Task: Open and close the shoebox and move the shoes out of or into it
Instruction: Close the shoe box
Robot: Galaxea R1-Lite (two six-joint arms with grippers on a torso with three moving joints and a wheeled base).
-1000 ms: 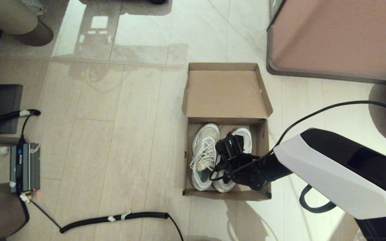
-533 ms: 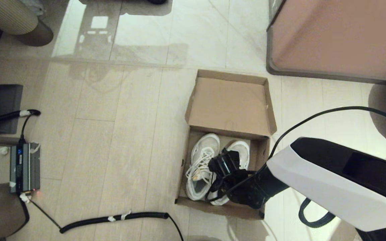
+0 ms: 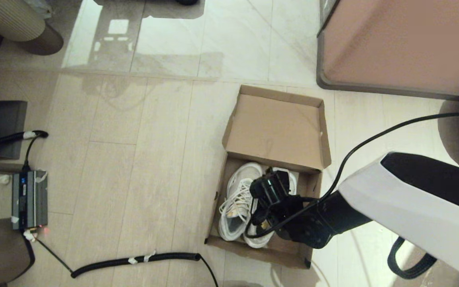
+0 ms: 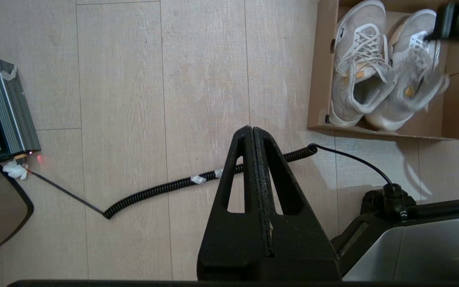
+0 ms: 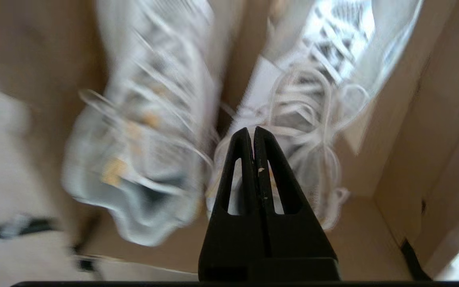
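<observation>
The shoebox (image 3: 271, 175) sat on the floor (image 3: 142, 159) with its lid (image 3: 279, 125) flipped open and lying back, on the far side of the right hand (image 5: 254, 133). The box was turned a little crooked against the floor boards. Both shoes (image 3: 239, 203) lay side by side inside it, toes toward the lid.

The right hand was rising above the box, right over the shoe (image 5: 297, 119) on the robot's right side. Its two fingers (image 5: 239, 167) were pressed flat together, and they held the shoe's laces. The tips sat just at the white laces (image 5: 309, 99) of that shoe. The other shoe (image 5: 146, 131) lay below the hand, on its left. A box wall (image 5: 424, 131) stood lower down on the hand's right.

The left hand (image 4: 252, 131) hung over bare floor, well apart from the box. Its fingers were squeezed together too, with nothing in them. A curly black cable (image 4: 181, 185) lay under it, and a grey power box (image 4: 0, 109) sat far off to its left.
</observation>
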